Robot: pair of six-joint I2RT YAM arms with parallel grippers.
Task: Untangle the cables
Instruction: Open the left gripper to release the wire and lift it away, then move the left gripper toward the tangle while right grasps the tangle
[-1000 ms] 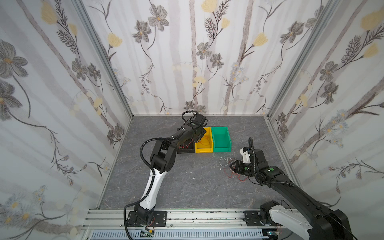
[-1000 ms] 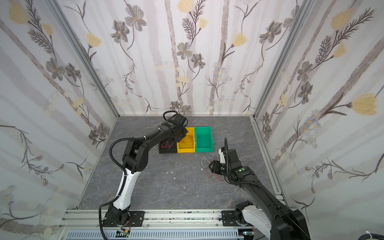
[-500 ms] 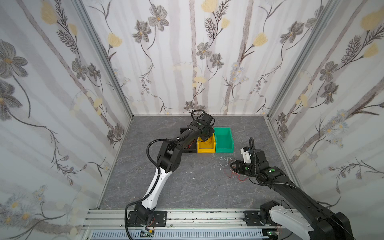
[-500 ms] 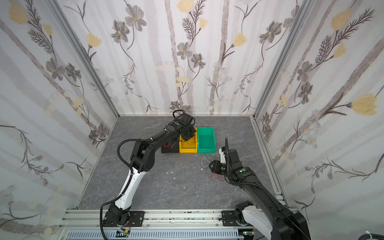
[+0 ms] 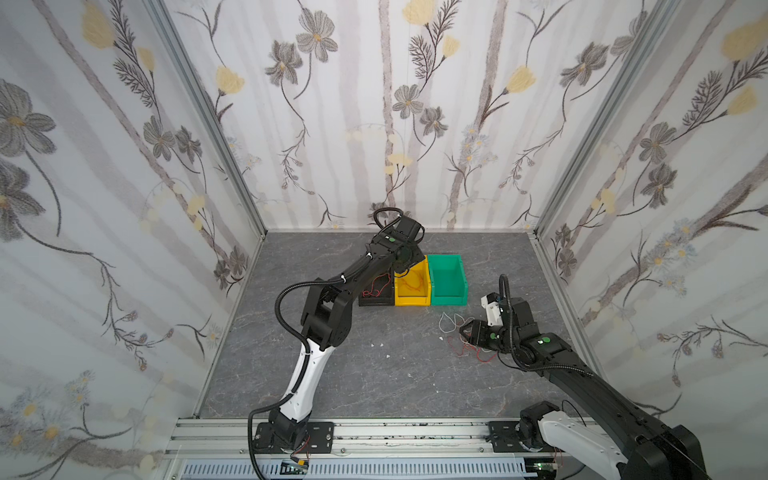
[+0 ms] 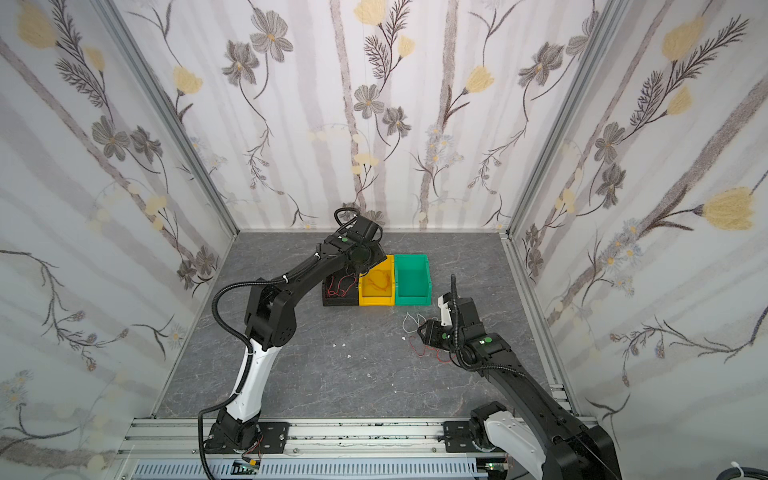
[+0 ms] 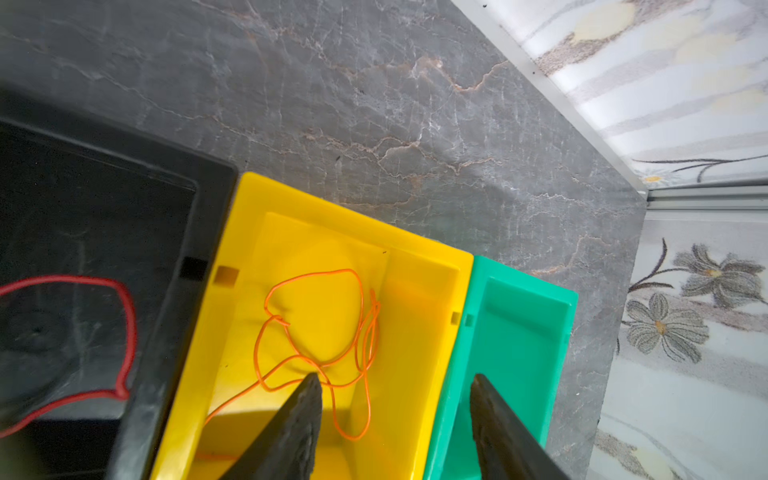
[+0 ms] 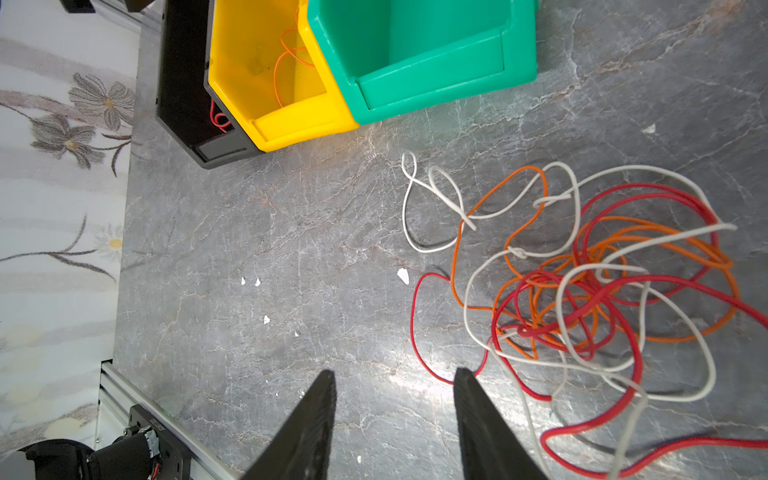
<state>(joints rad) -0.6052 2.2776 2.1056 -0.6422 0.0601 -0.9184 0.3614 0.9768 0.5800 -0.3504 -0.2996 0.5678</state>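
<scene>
Lying in a loose tangle on the grey table (image 8: pixel 249 232), the cables (image 8: pixel 582 282) are red, orange and white strands looped over one another, with a few white loops spreading out toward the bins. In both top views the tangle (image 5: pixel 467 347) (image 6: pixel 426 347) sits near the green bin (image 5: pixel 449 299), on the side toward the robot bases. A separate orange cable (image 7: pixel 324 332) lies coiled inside the yellow bin (image 7: pixel 357 216), and a red cable (image 7: pixel 124 332) lies in the black bin (image 7: pixel 208 208). The three bins stand in a row, side against side, with the yellow one in the middle. The right gripper (image 8: pixel 395 374) hangs low just beside the tangle with its jaws apart and nothing between them. A red loop reaches close to one finger (image 8: pixel 478 415), though whether it touches cannot be told. The left gripper (image 7: pixel 395 378) hovers above the bins with its jaws spread wide and gripping nothing. One finger is over the yellow bin, the other over the green, and the orange cable lies loose below.
</scene>
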